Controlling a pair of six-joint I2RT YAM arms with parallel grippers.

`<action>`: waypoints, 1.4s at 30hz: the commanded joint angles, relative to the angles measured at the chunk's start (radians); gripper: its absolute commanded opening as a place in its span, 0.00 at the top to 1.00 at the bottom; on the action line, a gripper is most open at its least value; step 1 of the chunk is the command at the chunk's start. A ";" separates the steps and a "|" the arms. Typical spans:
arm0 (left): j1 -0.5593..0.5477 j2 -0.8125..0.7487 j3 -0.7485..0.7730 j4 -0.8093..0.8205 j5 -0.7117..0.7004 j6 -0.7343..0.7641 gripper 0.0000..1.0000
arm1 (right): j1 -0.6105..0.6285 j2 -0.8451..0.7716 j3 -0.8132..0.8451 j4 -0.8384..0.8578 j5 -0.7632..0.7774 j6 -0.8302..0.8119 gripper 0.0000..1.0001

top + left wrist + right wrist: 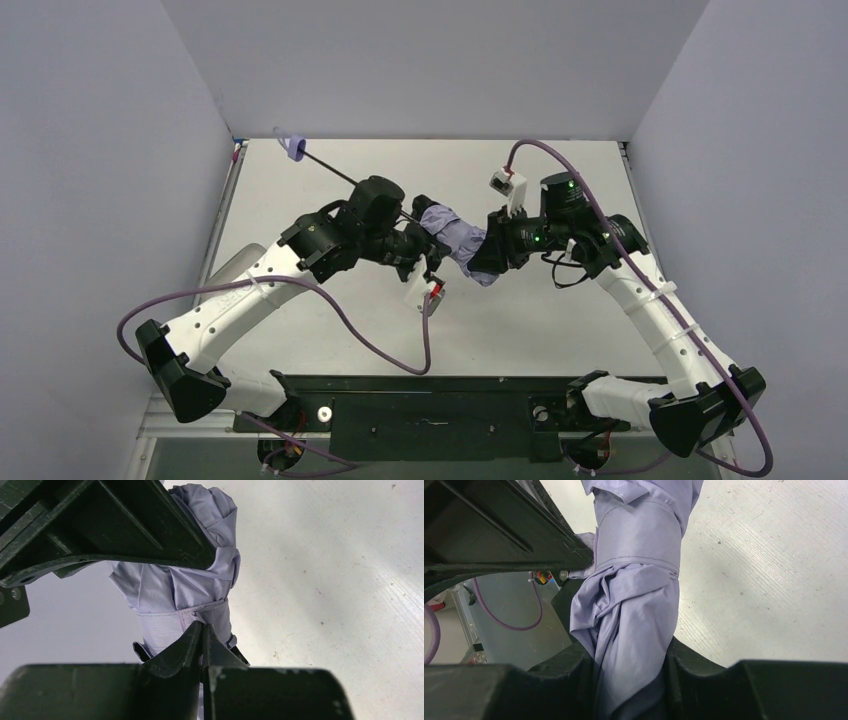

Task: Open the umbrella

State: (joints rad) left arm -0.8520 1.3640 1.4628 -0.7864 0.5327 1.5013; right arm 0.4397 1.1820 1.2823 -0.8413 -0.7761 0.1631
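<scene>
The compact folding umbrella, its pale lavender canopy bundled tight under a fabric strap, hangs in the air over the middle of the white table. Its thin black shaft slants out toward the far-left corner, with the small lavender handle at its end. The right gripper clamps the crumpled canopy between its black fingers, jaws part-way apart around the cloth, while the left gripper is pinched fully closed with its tips against the strap — whether it has caught any fabric I cannot tell.
</scene>
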 commanded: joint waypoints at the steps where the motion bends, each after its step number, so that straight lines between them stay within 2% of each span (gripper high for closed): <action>1: 0.007 -0.004 -0.040 -0.187 0.017 -0.023 1.00 | -0.027 -0.055 0.041 0.235 -0.067 0.054 1.00; 12: 0.000 -0.002 -0.073 -0.209 0.053 -0.058 1.00 | -0.042 -0.089 0.003 0.353 -0.037 0.151 1.00; 22: -0.005 -0.031 -0.153 -0.096 0.054 -0.144 1.00 | -0.061 -0.109 -0.032 0.403 -0.051 0.196 1.00; 23: -0.005 -0.039 -0.168 -0.044 0.054 -0.199 0.94 | -0.071 -0.110 -0.035 0.402 -0.051 0.195 1.00; 25: 0.004 -0.062 -0.186 0.024 0.049 -0.290 0.60 | -0.089 -0.112 -0.038 0.402 -0.051 0.193 1.00; 26: 0.013 -0.074 -0.191 0.052 0.046 -0.319 0.53 | -0.093 -0.112 -0.038 0.402 -0.049 0.191 1.00; 27: 0.018 -0.078 -0.192 0.064 0.047 -0.375 0.42 | -0.106 -0.113 -0.037 0.402 -0.046 0.192 1.00; 28: 0.033 -0.087 -0.189 0.086 0.049 -0.406 0.38 | -0.112 -0.113 -0.038 0.403 -0.040 0.189 1.00; 29: 0.042 -0.091 -0.188 0.101 0.056 -0.483 0.31 | -0.123 -0.112 -0.037 0.407 -0.038 0.189 1.00; 32: 0.131 -0.098 -0.163 0.185 0.103 -0.663 0.26 | -0.146 -0.111 -0.038 0.417 -0.025 0.188 1.00; 33: 0.157 -0.096 -0.157 0.208 0.129 -0.788 0.24 | -0.156 -0.111 -0.038 0.425 -0.022 0.188 1.00; 34: 0.210 -0.093 -0.147 0.269 0.146 -0.852 0.23 | -0.161 -0.113 -0.039 0.429 -0.012 0.188 1.00; 35: 0.241 -0.089 -0.144 0.304 0.180 -1.006 0.21 | -0.169 -0.112 -0.040 0.446 -0.006 0.190 1.00; 36: 0.308 -0.087 -0.144 0.398 0.195 -1.099 0.20 | -0.171 -0.115 -0.043 0.456 0.002 0.195 1.00; 37: 0.376 -0.079 -0.147 0.457 0.221 -1.294 0.18 | -0.175 -0.116 -0.043 0.475 0.007 0.199 1.00; 38: 0.405 -0.073 -0.157 0.577 0.223 -1.394 0.15 | -0.176 -0.121 -0.047 0.490 0.018 0.202 1.00; 39: 0.458 -0.057 -0.159 0.629 0.206 -1.589 0.12 | -0.176 -0.124 -0.050 0.516 0.024 0.202 1.00; 40: 0.481 -0.047 -0.156 0.715 0.199 -1.676 0.10 | -0.175 -0.130 -0.056 0.529 0.046 0.204 1.00; 41: 0.523 -0.022 -0.150 0.743 0.185 -1.839 0.06 | -0.176 -0.135 -0.059 0.556 0.067 0.205 1.00; 42: 0.542 -0.009 -0.135 0.831 0.180 -1.918 0.04 | -0.175 -0.142 -0.066 0.568 0.076 0.201 1.00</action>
State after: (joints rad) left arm -0.3977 1.3102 1.2709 -0.3256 0.6868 0.2081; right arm 0.2684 1.1004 1.2179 -0.4763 -0.7479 0.3580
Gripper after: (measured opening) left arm 0.922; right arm 0.318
